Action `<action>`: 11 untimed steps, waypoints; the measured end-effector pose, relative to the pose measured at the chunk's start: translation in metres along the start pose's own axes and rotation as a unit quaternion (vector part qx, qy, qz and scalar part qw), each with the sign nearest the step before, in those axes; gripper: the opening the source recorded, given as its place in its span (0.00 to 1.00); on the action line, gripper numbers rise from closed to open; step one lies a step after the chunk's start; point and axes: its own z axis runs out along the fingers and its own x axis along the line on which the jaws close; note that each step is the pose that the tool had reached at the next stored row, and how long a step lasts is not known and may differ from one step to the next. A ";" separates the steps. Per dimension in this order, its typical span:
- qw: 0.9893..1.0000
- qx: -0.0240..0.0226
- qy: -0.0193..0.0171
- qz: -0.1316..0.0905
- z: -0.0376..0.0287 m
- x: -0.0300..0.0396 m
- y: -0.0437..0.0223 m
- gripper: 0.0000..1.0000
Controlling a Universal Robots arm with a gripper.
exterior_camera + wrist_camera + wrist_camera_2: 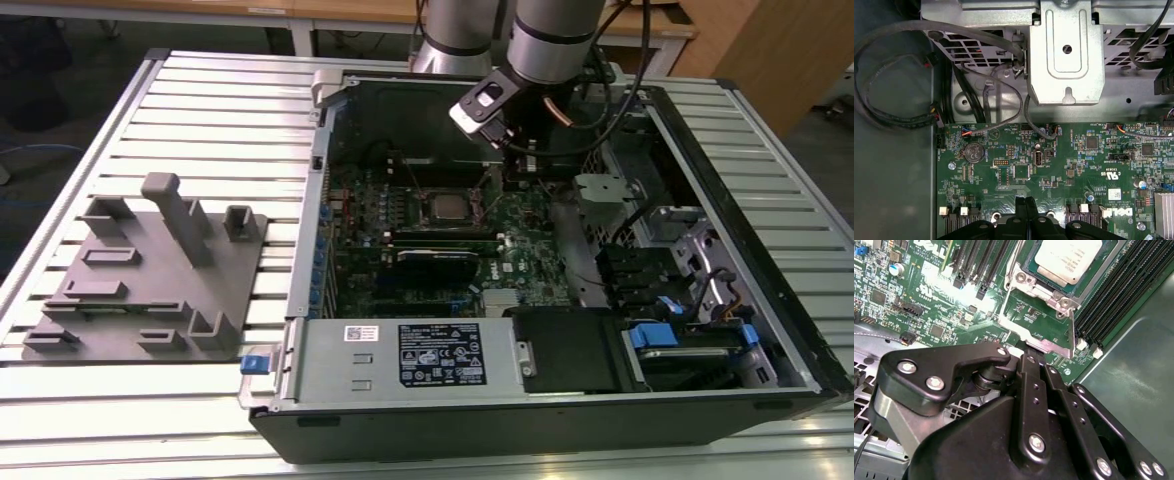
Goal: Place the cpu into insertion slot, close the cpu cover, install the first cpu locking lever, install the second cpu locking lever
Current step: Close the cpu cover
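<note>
Silver slats form the tabletop (200, 110). On it lies the open computer case (534, 425), with a grey moulded fixture (147, 270) beside it at the exterior view's left. Inside the case the green motherboard (1054, 165) covers the floor. The arm (554, 35) reaches down into the case, and its claw (1026, 352) hangs low over the board, close to the socket. In both wrist views the two black fingers (1020, 212) are pressed together with nothing between them, so the claw holds nothing and serves as a blunt tip.

The cpu cover (1021, 282) appears to lie flat, with its silver frame around the chip. The cpu (1069, 257) sits inside the insertion slot (1030, 271), and its grey metal top shows through the window of the cover. The claw tip is just beside a corner of this frame, near a thin silver bar (1072, 330) that I take for a locking lever. Whether they touch, I cannot tell.

My judgement is that placing and covering look done and the lever work is in hand, though I cannot say which lever. Such a move calls for the closed tip to meet the thin bar exactly, to press it down under its hook, and not to slip onto the small parts of the board.
</note>
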 end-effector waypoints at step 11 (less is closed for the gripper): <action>1.000 0.000 0.000 0.000 0.0000 -0.0001 -0.0035 0.10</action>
